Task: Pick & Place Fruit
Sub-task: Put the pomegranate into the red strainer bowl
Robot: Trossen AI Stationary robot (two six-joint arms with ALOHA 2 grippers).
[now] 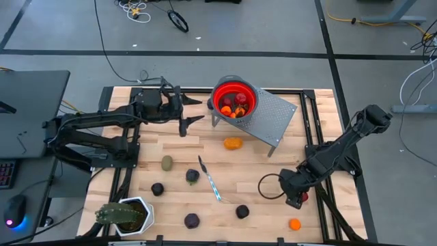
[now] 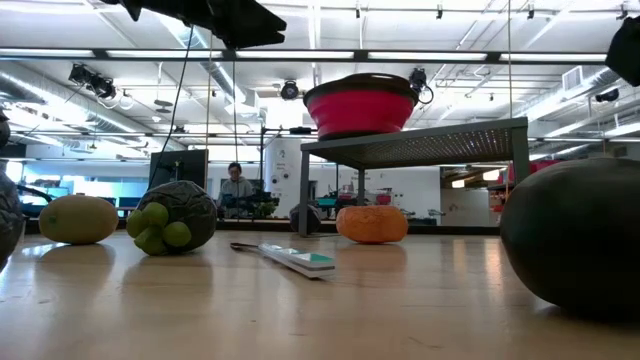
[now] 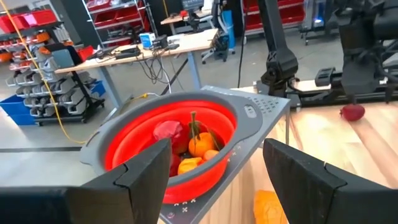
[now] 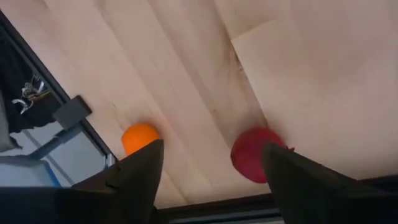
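No brand, label or readable writing is seen on any object. The left gripper is held above the table's far edge, just left of the red bowl, with its fingers spread wide and nothing between them. The bowl sits on a grey perforated stand and holds several fruits, orange and red; how many lie underneath cannot be told. The right gripper is lowered near the table's right front corner, its fingers parted wide over the wood, with a red fruit between them and partly hidden by one finger; whether that fruit is touched is hard to make out. A small orange fruit lies just beside, close to the table's edge. An orange fruit rests in front of the stand. An olive fruit and dark fruits are scattered across the front left half, well apart from one another. A knife lies at the middle, with open wood around it. A potted plant stands at the front left corner. In the low view a large dark fruit is cut off at the right edge, and a person is seen far behind the table.
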